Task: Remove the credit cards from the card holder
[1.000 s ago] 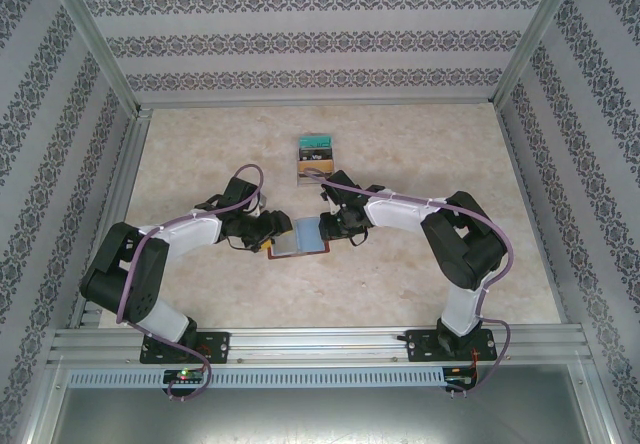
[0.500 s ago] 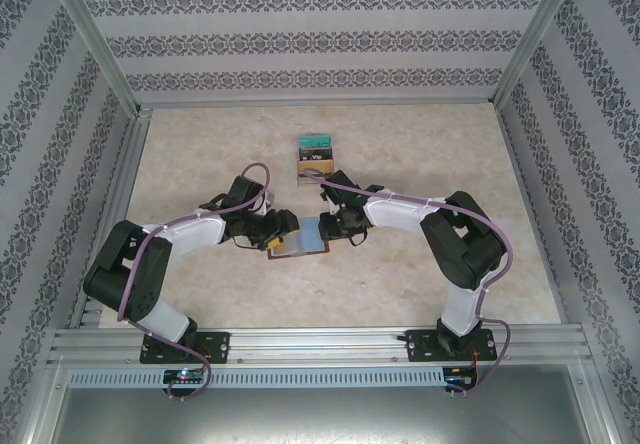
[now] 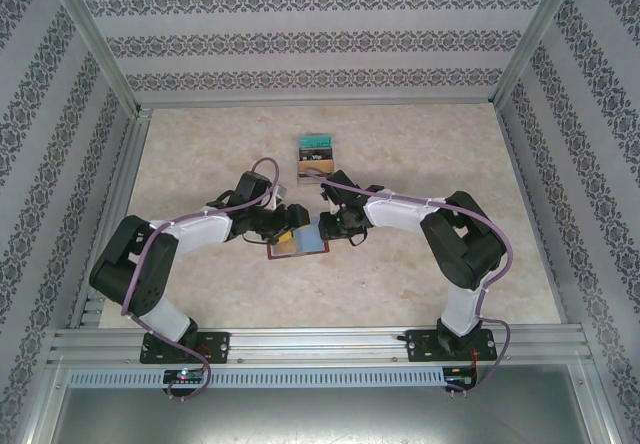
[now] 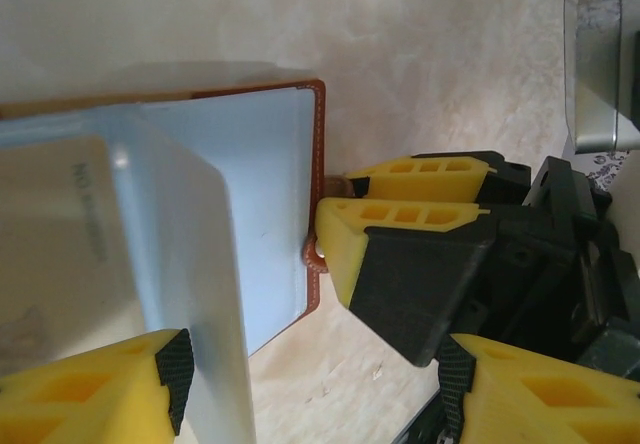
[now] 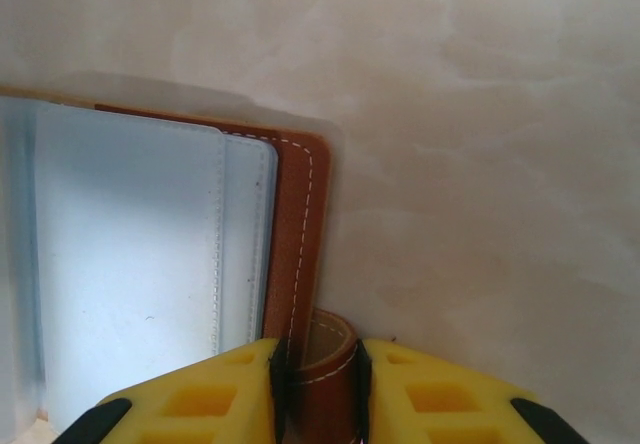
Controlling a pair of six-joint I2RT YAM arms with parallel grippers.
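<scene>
1. Now, nearest the arms, the card holder (image 3: 305, 248) lies open on the table (image 3: 420, 164), about midway between left and right. A tan credit card (image 4: 55, 254) sits inside a blue-grey sleeve page (image 4: 205, 264) that stands lifted. The page looks flimsy; if it flops flat, the card's edge gets covered.
2. The left gripper (image 4: 315, 356) has its jaws wide apart around that page, pinching nothing. Closing here would probably catch sleeve and card together and drag the holder instead of freeing the card.
3. The right gripper (image 4: 338, 197) is clamped on the snap tab (image 5: 322, 364) at the holder's right edge. That is a small hold, so a hard pull could slip the tab loose or swing the holder round.
4. Both grippers sit close together over the holder, so a careless reach risks a knock.
5. Farther off, the stepped stack with a teal top (image 3: 316, 151) is well apart; only a sloppy drop-off would disturb it.
</scene>
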